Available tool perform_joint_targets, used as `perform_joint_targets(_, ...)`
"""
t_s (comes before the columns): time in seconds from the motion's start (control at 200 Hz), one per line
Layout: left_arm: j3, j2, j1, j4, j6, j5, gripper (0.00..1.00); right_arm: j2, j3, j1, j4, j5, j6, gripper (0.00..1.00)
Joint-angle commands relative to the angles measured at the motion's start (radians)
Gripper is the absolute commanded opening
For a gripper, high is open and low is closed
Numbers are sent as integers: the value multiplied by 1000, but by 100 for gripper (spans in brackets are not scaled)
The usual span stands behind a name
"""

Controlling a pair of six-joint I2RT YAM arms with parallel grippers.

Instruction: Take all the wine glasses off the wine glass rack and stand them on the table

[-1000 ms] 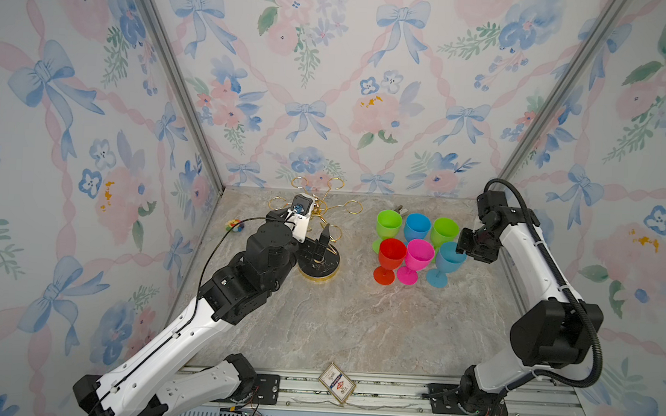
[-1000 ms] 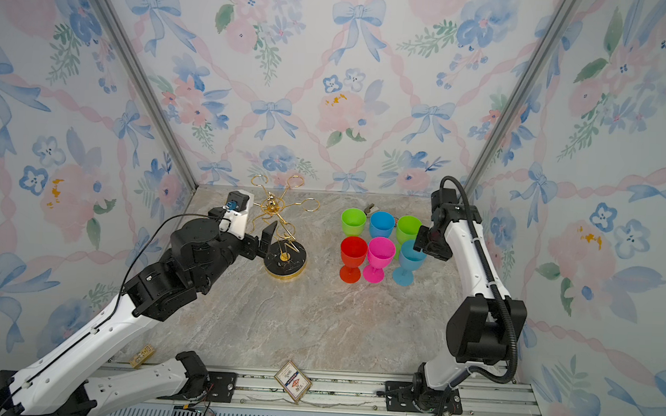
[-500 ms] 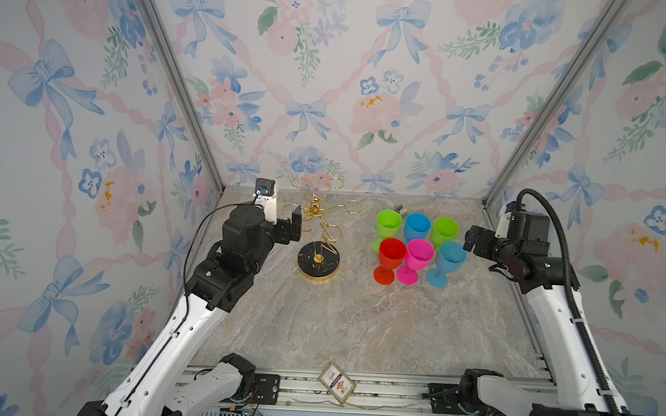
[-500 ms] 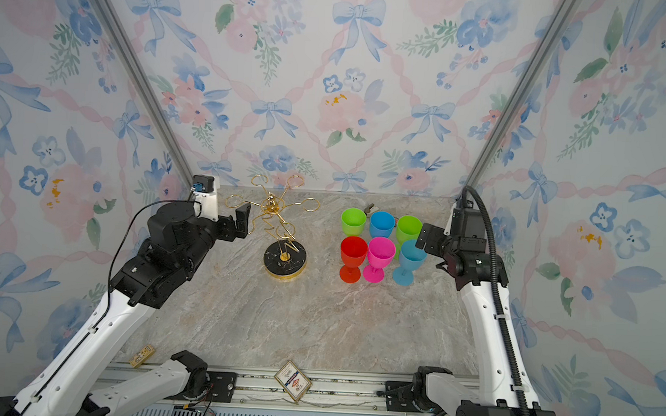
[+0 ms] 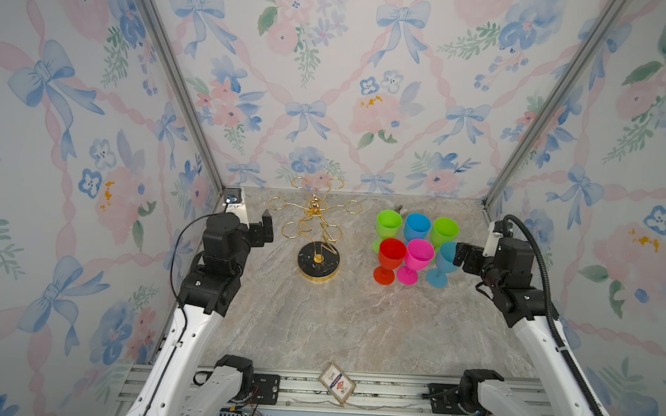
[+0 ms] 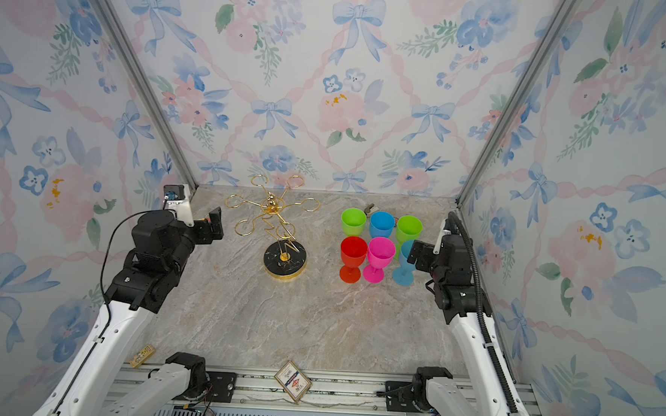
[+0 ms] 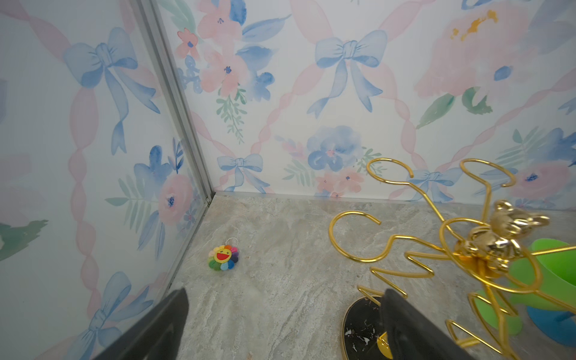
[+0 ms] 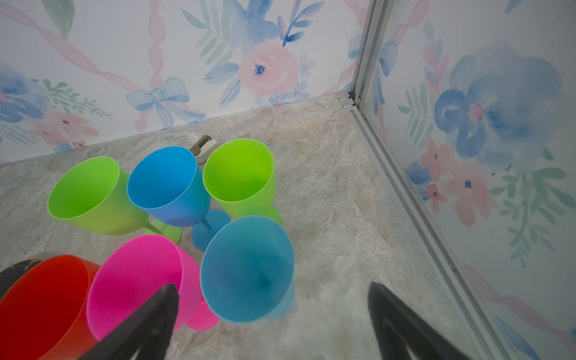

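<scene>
- Six plastic wine glasses (image 5: 419, 252) stood upright in two rows on the marble table (image 5: 356, 327) in both top views. They were well to the right of the gold wine glass rack (image 5: 314, 231), which stood on its black base toward the back.
- From above, the left gripper (image 5: 266, 226) hung just left of the rack, apart from it. The right gripper (image 5: 460, 254) sat just beside the light-blue glass (image 5: 444, 258).
- Through the left wrist camera, the jaws were spread wide with nothing between them. The rack rose close beside one finger (image 7: 405, 314).
- Through the right wrist camera, the jaws gaped wide, gripping nothing. The light-blue glass stood ahead between the fingers.
</scene>
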Motion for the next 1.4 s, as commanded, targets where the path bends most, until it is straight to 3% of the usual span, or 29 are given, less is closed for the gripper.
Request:
perform_joint_targets(0.0, -56, -27, 73, 70, -35, 74, 98, -37, -30, 25, 70, 47, -48, 97)
perform_joint_targets(0.22, -192, -62, 171, 193, -37, 122, 98, -130, -122, 59, 90, 60, -66, 97)
perform_joint_targets(0.725, -541, -93, 208, 572, -30, 97, 98, -191, -254, 165, 173, 174, -89, 97)
perform_joint_targets(1.02, -571, -55, 231, 648, -43, 107, 98, -227, -381, 206, 276, 232, -47, 97)
perform_joint_targets(1.395, -607, 24, 231, 755, -55, 73, 98, -233, -466, 213, 354, 262, -83, 97)
